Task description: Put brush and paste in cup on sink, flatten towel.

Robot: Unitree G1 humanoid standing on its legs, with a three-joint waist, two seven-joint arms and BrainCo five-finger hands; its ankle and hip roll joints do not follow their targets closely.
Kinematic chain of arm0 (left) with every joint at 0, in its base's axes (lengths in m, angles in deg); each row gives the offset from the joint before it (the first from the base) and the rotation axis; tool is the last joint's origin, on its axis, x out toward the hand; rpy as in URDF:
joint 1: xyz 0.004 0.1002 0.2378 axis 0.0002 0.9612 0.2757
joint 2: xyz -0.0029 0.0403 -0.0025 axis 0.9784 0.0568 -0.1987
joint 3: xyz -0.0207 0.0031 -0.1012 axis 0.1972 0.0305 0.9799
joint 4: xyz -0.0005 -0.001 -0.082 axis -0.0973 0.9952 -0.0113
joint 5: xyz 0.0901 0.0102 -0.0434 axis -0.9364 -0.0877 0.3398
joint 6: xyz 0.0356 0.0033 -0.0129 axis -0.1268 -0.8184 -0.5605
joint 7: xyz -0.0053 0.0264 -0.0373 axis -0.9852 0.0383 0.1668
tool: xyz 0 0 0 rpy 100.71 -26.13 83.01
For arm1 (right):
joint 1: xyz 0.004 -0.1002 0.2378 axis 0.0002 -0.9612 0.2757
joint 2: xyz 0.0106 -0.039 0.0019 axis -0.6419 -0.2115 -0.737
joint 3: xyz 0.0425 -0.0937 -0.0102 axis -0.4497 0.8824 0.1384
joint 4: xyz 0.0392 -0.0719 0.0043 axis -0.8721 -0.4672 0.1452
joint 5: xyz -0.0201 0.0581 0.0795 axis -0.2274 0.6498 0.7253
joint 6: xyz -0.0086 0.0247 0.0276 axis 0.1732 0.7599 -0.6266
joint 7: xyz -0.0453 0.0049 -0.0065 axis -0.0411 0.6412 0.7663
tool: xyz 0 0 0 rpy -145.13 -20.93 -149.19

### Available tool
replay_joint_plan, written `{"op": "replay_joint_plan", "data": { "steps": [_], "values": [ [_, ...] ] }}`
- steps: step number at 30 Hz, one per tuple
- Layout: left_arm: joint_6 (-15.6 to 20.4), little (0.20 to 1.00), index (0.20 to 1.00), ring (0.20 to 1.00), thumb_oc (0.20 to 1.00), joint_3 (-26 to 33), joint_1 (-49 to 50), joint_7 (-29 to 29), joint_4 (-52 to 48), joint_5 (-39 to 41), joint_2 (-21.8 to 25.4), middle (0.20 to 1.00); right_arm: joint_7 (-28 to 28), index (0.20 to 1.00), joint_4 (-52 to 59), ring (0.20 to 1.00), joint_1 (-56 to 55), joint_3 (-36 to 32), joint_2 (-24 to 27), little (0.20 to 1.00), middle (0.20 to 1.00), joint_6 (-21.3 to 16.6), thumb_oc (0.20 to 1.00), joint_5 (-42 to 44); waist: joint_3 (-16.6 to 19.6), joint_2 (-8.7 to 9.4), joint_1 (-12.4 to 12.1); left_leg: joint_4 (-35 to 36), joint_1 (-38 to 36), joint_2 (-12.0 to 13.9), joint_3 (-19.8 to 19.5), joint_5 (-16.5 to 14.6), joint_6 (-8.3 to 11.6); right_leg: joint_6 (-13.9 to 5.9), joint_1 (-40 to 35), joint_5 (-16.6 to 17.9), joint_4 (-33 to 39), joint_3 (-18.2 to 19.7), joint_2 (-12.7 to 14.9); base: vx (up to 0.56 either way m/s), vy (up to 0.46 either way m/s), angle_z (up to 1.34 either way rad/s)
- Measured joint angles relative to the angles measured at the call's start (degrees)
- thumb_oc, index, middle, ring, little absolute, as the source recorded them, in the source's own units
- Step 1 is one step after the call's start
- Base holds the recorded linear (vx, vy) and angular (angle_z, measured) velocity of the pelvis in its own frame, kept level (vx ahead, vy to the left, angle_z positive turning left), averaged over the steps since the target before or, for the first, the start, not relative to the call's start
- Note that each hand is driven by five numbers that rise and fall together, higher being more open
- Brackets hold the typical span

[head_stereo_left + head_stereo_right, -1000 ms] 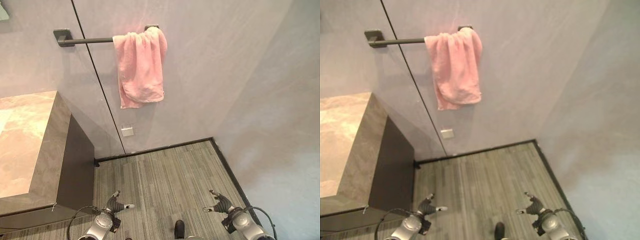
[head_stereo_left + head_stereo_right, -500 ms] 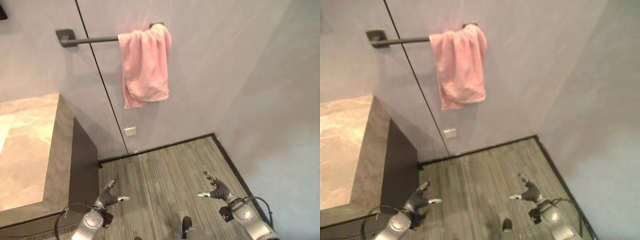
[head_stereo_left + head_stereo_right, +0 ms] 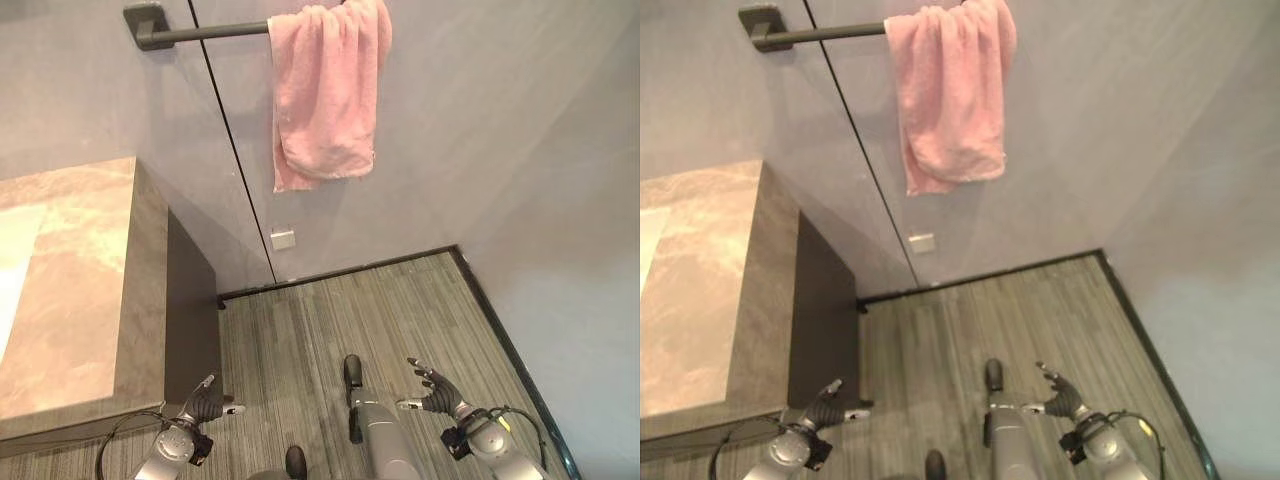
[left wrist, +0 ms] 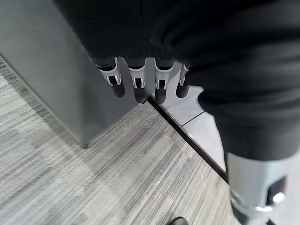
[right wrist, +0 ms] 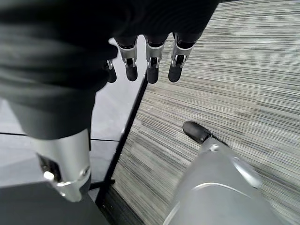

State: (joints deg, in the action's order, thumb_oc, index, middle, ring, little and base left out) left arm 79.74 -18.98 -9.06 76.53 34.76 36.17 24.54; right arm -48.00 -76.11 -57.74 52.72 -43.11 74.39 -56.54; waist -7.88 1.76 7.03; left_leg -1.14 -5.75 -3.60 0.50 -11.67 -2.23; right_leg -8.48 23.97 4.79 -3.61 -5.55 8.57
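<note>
We see the towel (image 3: 326, 95) at about 12 o'clock in the head views, a pink cloth draped over the right end of a dark bar (image 3: 205, 33) fixed to the grey wall (image 3: 480, 120). It hangs bunched, gathered into folds at the bar, with its lower edge doubled up and uneven. At 9 o'clock the stone-topped table (image 3: 70, 270) juts in; the brush, paste and cup are not to be made out on the part of it we see.

Our left hand (image 3: 205, 404) hangs low at 7 o'clock and our right hand (image 3: 437, 391) at 5 o'clock, both over the striped floor (image 3: 400, 310), well apart from the towel. Both have fingers spread and relaxed, holding nothing; the wrist views show straight fingers (image 4: 138, 86) over floor and wall base.

We judge the towel light, soft and limp, with a nap that should grip well against fingertips. It will not hold a shape, so pushing it will likely only crumple it. We judge the best hold is a pinch at each lower corner, or along the two side edges, drawing them apart and down so the folds run out along the bar. A hard downward tug could slide it off.
</note>
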Motion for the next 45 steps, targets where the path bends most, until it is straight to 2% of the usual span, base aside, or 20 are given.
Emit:
{"op": "replay_joint_plan", "data": {
  "steps": [2,3,7,8,9,12,15,17,19,20,24,26,28,31,33,34,36,39,42,45],
  "values": [
    [0.05,1.000,1.000,1.000,1.000,-2.37,-0.62,0.09,3.24,0.00,-4.29,1.000,0.00,1.000,-3.62,1.000,0.04,0.04,0.84,1.000,1.000,1.02,1.000,-0.52,2.59,-4.40,1.57,1.06,-3.31,5.70,-3.39,-1.15,2.92,1.99,-1.70,3.96,-3.53,-0.05,-5.40,0.35,-0.189,0.76],
    [0.20,1.000,1.000,1.000,1.000,-2.49,-0.88,0.07,3.05,0.00,-4.85,1.000,-0.03,1.000,-3.82,1.000,0.54,0.07,0.94,1.000,1.000,1.04,1.000,-0.65,2.92,-4.29,1.15,0.18,-3.76,6.48,-2.76,0.09,4.38,6.11,-2.01,3.21,-4.48,-0.21,-6.71,0.34,-0.210,0.26],
    [0.29,1.000,1.000,1.000,1.000,-2.14,-2.85,0.07,5.64,0.27,-4.97,1.000,-0.02,1.000,-3.41,1.000,5.78,1.84,2.76,1.000,1.000,0.99,1.000,-2.74,3.51,-3.96,1.09,-9.81,-1.34,9.61,-4.27,2.58,8.13,8.54,-6.32,-0.22,-3.57,-2.20,-9.84,0.24,-0.196,0.02],
    [0.50,1.000,1.000,1.000,1.000,-2.15,-3.94,0.02,6.92,0.68,-4.92,1.000,0.12,1.000,-2.63,1.000,6.05,2.50,3.42,1.000,1.000,0.64,1.000,-3.56,5.11,-2.46,0.94,-21.93,4.02,9.65,-4.78,5.69,14.32,9.95,-9.53,-0.58,-0.66,-2.66,-10.14,0.20,-0.242,0.08],
    [0.56,1.000,1.000,1.000,1.000,-2.27,-4.50,0.02,7.62,0.69,-4.99,1.000,0.18,1.000,-2.66,1.000,6.32,2.50,3.43,1.000,1.000,0.51,1.000,-4.33,5.39,-2.20,0.56,-27.19,6.40,9.30,-4.97,6.21,15.06,10.53,-10.43,-0.70,-0.36,-2.62,-10.52,0.21,-0.257,0.06],
    [0.55,1.000,1.000,1.000,1.000,-2.80,-7.38,-0.28,8.90,0.79,-5.42,1.000,1.13,1.000,-2.53,1.000,6.07,3.59,4.36,1.000,1.000,0.46,1.000,-4.44,5.26,-1.98,0.64,-42.43,15.51,10.36,-3.57,15.44,17.23,14.30,-12.42,-3.46,-0.40,-3.32,-11.55,0.21,-0.217,0.15],
    [0.58,1.000,1.000,1.000,1.000,-4.15,-9.87,-0.71,9.62,0.81,-5.05,1.000,1.51,1.000,-2.96,1.000,5.61,6.62,3.95,1.000,1.000,0.44,1.000,-4.60,4.15,1.04,0.34,-39.16,20.61,11.94,6.55,10.99,10.79,14.91,-17.23,-3.97,3.77,-3.15,-10.90,0.21,-0.036,0.15],
    [0.73,1.000,1.000,1.000,1.000,-4.57,-10.93,-0.79,9.58,0.78,-5.00,1.000,1.57,1.000,-3.03,1.000,5.79,7.37,3.85,1.000,1.000,0.48,1.000,-6.67,3.46,1.97,0.00,-20.95,22.83,12.31,13.47,10.78,10.05,13.94,-20.21,-3.40,7.57,-3.08,-10.78,0.30,0.093,0.03],
    [0.73,1.000,1.000,1.000,1.000,-4.52,-10.47,-1.07,9.64,0.77,-4.77,1.000,1.63,1.000,-3.15,1.000,5.90,7.50,3.76,1.000,1.000,0.46,1.000,-7.32,2.95,1.60,-0.07,-10.49,23.34,11.59,13.24,11.30,10.33,13.70,-22.05,-3.25,8.37,-2.63,-11.34,0.28,0.099,-0.32],
    [0.75,1.000,1.000,1.000,1.000,-4.48,-9.31,-1.30,9.58,0.77,-4.60,1.000,2.01,1.000,-3.48,1.000,6.28,7.82,3.66,1.000,1.000,0.43,1.000,-8.77,2.85,0.89,-0.39,-5.72,23.81,10.45,8.68,12.50,10.10,12.61,-23.37,-4.00,8.41,-0.93,-12.18,0.27,0.101,-0.63],
    [0.79,1.000,1.000,1.000,1.000,-4.15,-7.10,-2.29,9.22,0.77,-3.93,1.000,2.41,1.000,-4.45,1.000,7.74,8.82,3.59,1.000,1.000,0.38,1.000,-9.50,2.61,-0.51,-1.22,-4.79,23.26,6.74,2.43,15.04,8.05,11.72,-25.29,-5.46,7.39,4.01,-13.26,0.20,0.107,-0.81],
    [0.75,1.000,1.000,1.000,1.000,-4.08,-7.10,-2.38,9.31,0.76,-3.62,1.000,2.43,1.000,-4.40,1.000,7.06,8.70,3.76,1.000,1.000,0.38,1.000,-9.50,2.58,-0.60,-0.66,-5.65,21.73,5.01,4.02,15.94,5.97,10.55,-26.46,-6.33,7.06,4.76,-13.33,0.13,0.157,-0.69],
    [0.80,1.000,1.000,1.000,1.000,-4.22,-6.91,-2.40,9.36,0.75,-3.08,1.000,2.38,1.000,-4.04,1.000,5.59,8.74,3.94,1.000,1.000,0.39,1.000,-9.54,2.06,-1.80,0.35,-1.14,16.63,5.35,6.06,16.51,1.08,8.14,-26.98,-8.97,2.59,5.84,-14.84,0.11,0.194,-0.41],
    [1.15,1.000,1.000,1.000,1.000,-4.16,-8.16,-2.49,9.24,0.70,-2.64,1.000,2.27,1.000,-4.02,1.000,4.13,8.69,3.09,1.000,1.000,0.37,1.000,-10.82,1.83,-0.50,0.73,0.52,14.05,4.22,7.36,15.52,-0.28,6.14,-23.96,-13.06,-5.84,6.93,-13.44,0.06,0.170,-0.25],
    [1.14,1.000,1.000,1.000,1.000,-4.20,-7.84,-2.46,9.19,0.69,-2.47,1.000,2.22,1.000,-3.67,1.000,5.29,8.77,2.16,1.000,1.000,0.34,1.000,-11.70,1.06,-0.70,-0.08,1.86,12.61,3.73,10.18,14.99,-1.03,4.14,-18.99,-15.04,-15.31,6.57,-12.54,0.01,0.146,-0.73],
    [1.13,1.000,1.000,1.000,1.000,-4.24,-7.76,-2.56,9.06,0.68,-2.08,1.000,2.17,1.000,-2.31,1.000,5.47,8.98,1.97,1.000,1.000,0.05,1.000,-11.98,0.69,-0.69,0.21,2.48,11.73,2.90,11.15,13.89,-2.97,1.45,-13.61,-16.70,-25.57,6.54,-11.19,0.02,0.139,-0.56],
    [1.12,1.000,1.000,1.000,1.000,-4.38,-7.59,-2.62,8.17,0.67,-1.97,1.000,2.17,1.000,-1.91,1.000,5.71,9.02,1.88,1.000,1.000,-0.08,1.000,-12.32,0.24,-0.95,0.23,2.54,11.54,2.04,11.34,14.05,-3.08,0.33,-9.47,-17.88,-31.48,6.43,-9.64,0.04,-0.008,-0.09],
    [1.20,1.000,1.000,1.000,1.000,-4.22,-7.03,-3.13,8.24,0.57,-2.30,1.000,2.29,1.000,-2.60,1.000,6.72,9.04,0.90,1.000,1.000,-0.23,1.000,-13.39,-0.34,-1.14,-1.12,2.59,11.02,2.00,12.58,13.23,-1.33,-0.48,-9.12,-16.89,-20.65,3.68,-0.70,0.07,-0.102,-0.19],
    [1.20,1.000,1.000,1.000,1.000,-3.34,-6.63,-3.26,10.48,0.53,-1.68,1.000,2.30,1.000,-2.80,1.000,6.30,9.68,-0.43,1.000,1.000,-0.25,1.000,-13.41,0.18,0.07,-1.41,3.54,10.56,2.55,10.92,13.78,-0.21,-3.30,-11.01,-9.47,-5.59,7.30,3.72,0.08,-0.089,0.23],
    [1.17,1.000,1.000,1.000,1.000,-2.84,-4.96,-3.27,11.36,0.53,0.08,1.000,2.27,1.000,-4.53,1.000,5.03,10.86,-1.89,1.000,1.000,-0.23,1.000,-13.41,2.51,4.04,-1.57,4.55,8.98,2.08,8.15,14.25,1.63,-1.45,-15.99,-1.19,3.69,7.57,2.83,0.03,-0.118,0.56]
  ]
}}
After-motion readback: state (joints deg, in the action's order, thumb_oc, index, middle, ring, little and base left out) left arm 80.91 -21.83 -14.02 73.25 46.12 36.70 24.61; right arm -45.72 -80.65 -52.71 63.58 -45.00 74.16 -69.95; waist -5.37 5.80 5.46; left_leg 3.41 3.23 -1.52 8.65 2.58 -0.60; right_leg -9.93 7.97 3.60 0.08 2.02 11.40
